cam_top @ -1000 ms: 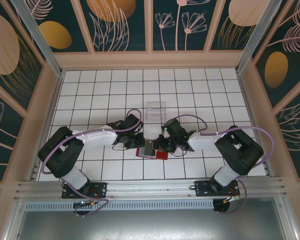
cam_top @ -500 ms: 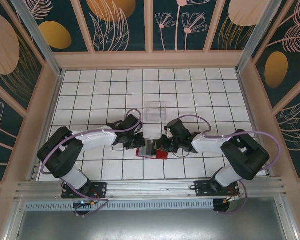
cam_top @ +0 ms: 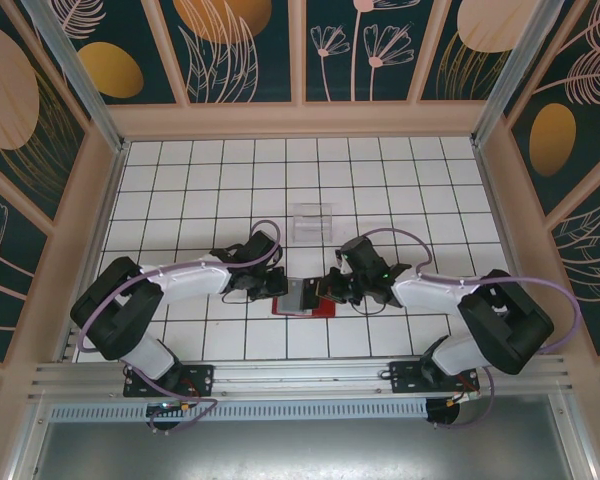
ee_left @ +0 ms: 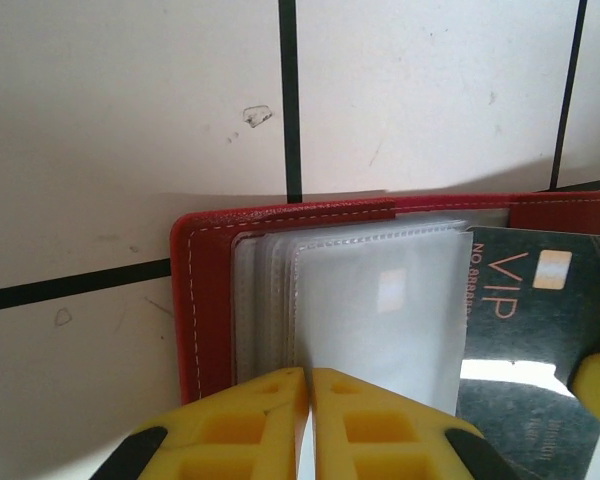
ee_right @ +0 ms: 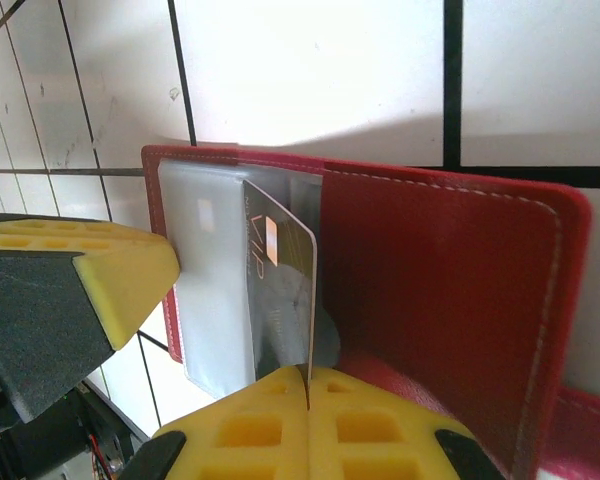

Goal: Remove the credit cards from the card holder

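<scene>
Top external view first: the red card holder (cam_top: 322, 309) lies open on the white gridded tabletop (cam_top: 200, 180), near the middle and toward the arms, with both arms bent in over it.

Starting at the left, the left pincer (ee_left: 308, 395) is clamped shut on the near edge of a clear pocket (ee_left: 380, 310). It looks to be pinning the holder's left half flat.

Moving right, there's the action: a dark credit card (ee_right: 280, 290) marked VIP pokes out of the pocket's right edge, with part of its lettering tucked under the plastic. It's tilted up off the red lining.

Further right, the right pincer (ee_right: 308, 400) is closed tight on that card's edge.

So the job looks barely underway. One card is partway out and none lies loose on the tabletop. More pockets are stacked behind this one, and whether they hold cards cannot be told.

As for surroundings, a clear tray (cam_top: 312, 222) sits on the far side, well apart, out of the way.

The crowding is the concern: the two pincers work just beside each other over a small holder. The pocket's lip could also drag on the card as it comes free.
</scene>
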Available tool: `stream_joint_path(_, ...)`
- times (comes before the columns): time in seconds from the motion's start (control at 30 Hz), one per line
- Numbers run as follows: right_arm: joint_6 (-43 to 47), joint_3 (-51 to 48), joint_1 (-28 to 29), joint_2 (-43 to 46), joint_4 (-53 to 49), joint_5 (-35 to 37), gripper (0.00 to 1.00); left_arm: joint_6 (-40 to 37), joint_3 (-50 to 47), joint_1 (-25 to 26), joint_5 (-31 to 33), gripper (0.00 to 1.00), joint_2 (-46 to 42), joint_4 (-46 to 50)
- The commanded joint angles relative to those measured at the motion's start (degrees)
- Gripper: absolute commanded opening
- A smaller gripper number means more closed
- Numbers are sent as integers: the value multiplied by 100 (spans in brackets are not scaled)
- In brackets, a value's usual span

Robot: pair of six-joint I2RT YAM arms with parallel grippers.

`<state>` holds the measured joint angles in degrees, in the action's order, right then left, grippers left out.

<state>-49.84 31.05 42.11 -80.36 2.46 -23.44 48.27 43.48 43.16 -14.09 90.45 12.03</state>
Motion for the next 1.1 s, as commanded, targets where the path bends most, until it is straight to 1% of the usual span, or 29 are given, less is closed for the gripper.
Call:
stream_joint_path(0.0, 148, -92, -68, 174, -515, 276, 6, 6, -292, 0, 363, 13, 65, 625)
stream_joint_path(0.37, 311, 244, -130, 703, -1046, 461, 5, -57, -315, -5, 527, 13, -78, 756)
stream_joint_path(0.57, 784, 586, -204, 902, -1414, 631, 4, -135, -216, -10, 702, 15, -98, 854)
stream_joint_path(0.67, 1398, 851, -262, 952, -1739, 797, 2, -274, -18, -10, 874, 20, -118, 980)
stream_joint_path(0.77, 2248, 1183, -333, 984, -2115, 999, 1, -377, 149, -9, 886, 24, -160, 986)
stream_joint_path(0.83, 3011, 1396, -352, 978, -2309, 991, 2, -427, 240, -13, 899, 26, -127, 1001)
stream_joint_path(0.97, 4312, 1817, -352, 956, -2718, 1295, 2, -457, 353, -9, 888, 28, -46, 1003)
stream_joint_path(1.07, 5346, 2181, -362, 826, -3072, 1164, 3, -457, 358, -13, 855, 28, -67, 977)
